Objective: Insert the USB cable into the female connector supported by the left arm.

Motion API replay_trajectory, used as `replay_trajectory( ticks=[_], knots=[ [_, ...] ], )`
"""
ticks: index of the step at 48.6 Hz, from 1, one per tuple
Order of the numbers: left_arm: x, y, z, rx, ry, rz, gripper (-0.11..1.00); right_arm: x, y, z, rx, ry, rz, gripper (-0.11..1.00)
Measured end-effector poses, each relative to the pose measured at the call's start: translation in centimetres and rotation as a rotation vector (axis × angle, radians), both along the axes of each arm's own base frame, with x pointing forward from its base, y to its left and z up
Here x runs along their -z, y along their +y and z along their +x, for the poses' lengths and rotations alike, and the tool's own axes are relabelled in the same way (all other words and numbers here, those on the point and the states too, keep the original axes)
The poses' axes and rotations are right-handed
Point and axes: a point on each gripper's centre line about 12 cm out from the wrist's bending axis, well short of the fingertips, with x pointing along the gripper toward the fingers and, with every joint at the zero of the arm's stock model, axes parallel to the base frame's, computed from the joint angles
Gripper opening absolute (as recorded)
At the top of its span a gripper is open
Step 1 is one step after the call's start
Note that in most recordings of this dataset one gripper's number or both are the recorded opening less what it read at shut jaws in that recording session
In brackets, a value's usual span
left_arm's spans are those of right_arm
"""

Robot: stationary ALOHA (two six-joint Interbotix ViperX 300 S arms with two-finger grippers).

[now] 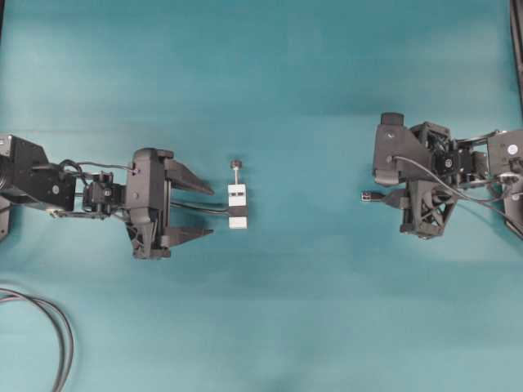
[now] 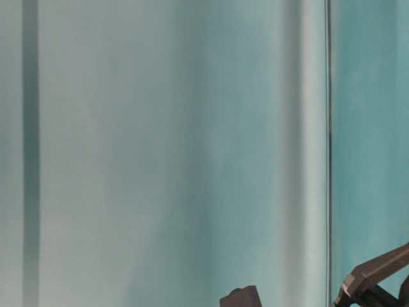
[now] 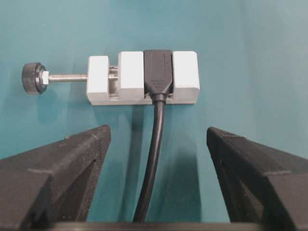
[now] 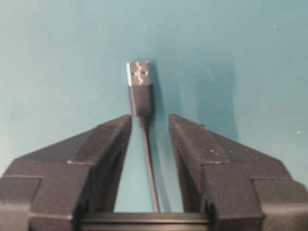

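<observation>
The female connector [image 1: 238, 206] is a white block lying on the teal table, its screw knob [image 1: 235, 164] pointing to the far side. My left gripper [image 1: 211, 211] stands wide open just left of it, apart from it. In the left wrist view the block [image 3: 185, 72] lies beyond the open gripper [image 3: 156, 137], and its black cable [image 3: 153, 163] runs back between the fingers. The USB cable's plug [image 1: 372, 196] points left, just ahead of my right gripper [image 1: 402, 200]. In the right wrist view the plug [image 4: 139, 89] sits at the tips of the gripper [image 4: 150, 120]. The jaws are open, with a gap either side of the thin cable.
A thicker black looped cable [image 1: 61, 343] lies at the near left corner. Another dark cable [image 1: 516, 41] runs along the right edge. Bare teal table separates the two grippers. The table-level view shows only dark arm parts [image 2: 377, 275] at its bottom edge.
</observation>
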Motion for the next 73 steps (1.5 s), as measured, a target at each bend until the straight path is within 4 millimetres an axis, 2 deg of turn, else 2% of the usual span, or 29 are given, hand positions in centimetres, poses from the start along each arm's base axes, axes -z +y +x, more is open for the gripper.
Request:
replay_trajectory(
  ticks=[8, 17, 33, 46, 62, 73],
  knots=[
    [0.0, 0.0, 0.0, 0.0, 0.003, 0.0, 0.89, 0.7, 0.0, 0.1, -0.002, 0.012, -0.002, 0.48],
    [0.1, 0.0, 0.0, 0.0, 0.008, 0.0, 0.89, 1.2, 0.2, 0.5, -0.092, 0.056, -0.059, 0.58],
    [0.2, 0.0, -0.1, 0.0, 0.02, 0.001, 0.89, 1.1, 0.2, 0.9, -0.127, 0.094, -0.089, 0.58],
    [0.2, 0.0, -0.1, 0.0, 0.018, 0.001, 0.89, 1.3, 0.7, 1.1, -0.105, 0.103, -0.068, 0.53],
    [0.1, 0.0, 0.0, 0.0, 0.017, 0.001, 0.89, 1.5, 1.5, 1.4, -0.117, 0.101, -0.06, 0.34],
    [0.2, 0.0, 0.0, 0.0, 0.025, 0.001, 0.89, 1.5, 1.9, 1.4, -0.134, 0.11, -0.063, 0.27]
  ],
)
